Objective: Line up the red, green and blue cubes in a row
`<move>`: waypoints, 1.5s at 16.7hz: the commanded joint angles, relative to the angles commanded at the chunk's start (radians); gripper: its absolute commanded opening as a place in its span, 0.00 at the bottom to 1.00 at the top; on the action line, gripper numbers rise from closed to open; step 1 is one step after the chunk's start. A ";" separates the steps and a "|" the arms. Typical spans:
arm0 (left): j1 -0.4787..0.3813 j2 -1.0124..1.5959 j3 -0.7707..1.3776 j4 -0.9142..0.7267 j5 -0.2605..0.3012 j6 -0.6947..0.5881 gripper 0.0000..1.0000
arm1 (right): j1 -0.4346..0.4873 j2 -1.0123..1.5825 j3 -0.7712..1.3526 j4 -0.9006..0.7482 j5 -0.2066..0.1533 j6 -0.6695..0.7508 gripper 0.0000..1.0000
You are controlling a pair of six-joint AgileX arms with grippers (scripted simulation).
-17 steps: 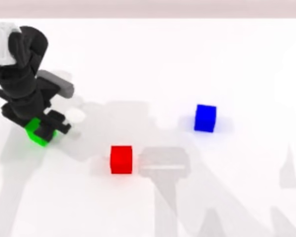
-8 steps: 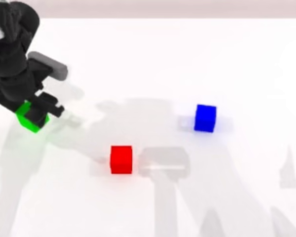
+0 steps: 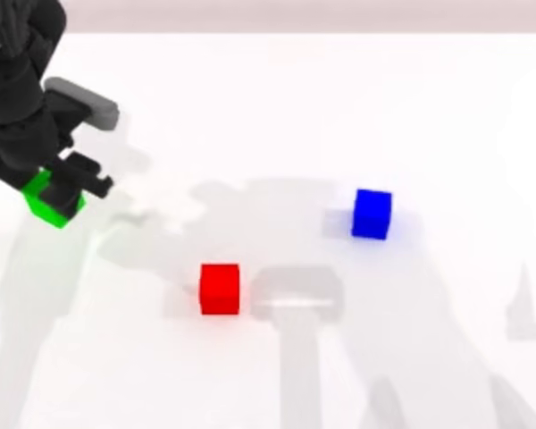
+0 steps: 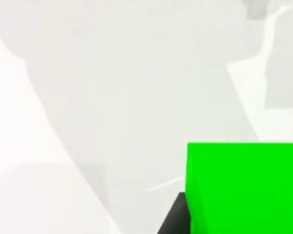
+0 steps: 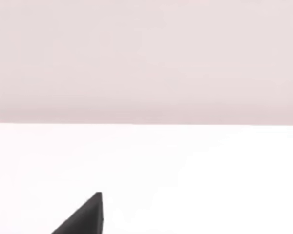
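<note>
The green cube (image 3: pixel 52 198) is clamped in my left gripper (image 3: pixel 59 191) at the far left of the table, lifted off the surface. It fills the left wrist view's corner as a green block (image 4: pixel 244 187) against a dark finger (image 4: pixel 175 222). The red cube (image 3: pixel 219 288) rests on the table left of centre, towards the front. The blue cube (image 3: pixel 372 214) rests to the right of centre, farther back. Both stand apart from each other and from the arm. My right arm is outside the top view; only a dark tip of my right gripper (image 5: pixel 85 217) shows in its wrist view.
The white table (image 3: pixel 277 116) ends at a pale pinkish wall (image 3: pixel 277 13) along the back. Grey arm shadows lie across the middle and front of the surface.
My left gripper has carried the green cube to the left and towards the back, higher off the table. The red and blue cubes have not moved.
</note>
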 joint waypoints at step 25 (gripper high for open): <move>-0.631 0.179 0.359 -0.179 -0.012 -1.196 0.00 | 0.000 0.000 0.000 0.000 0.000 0.000 1.00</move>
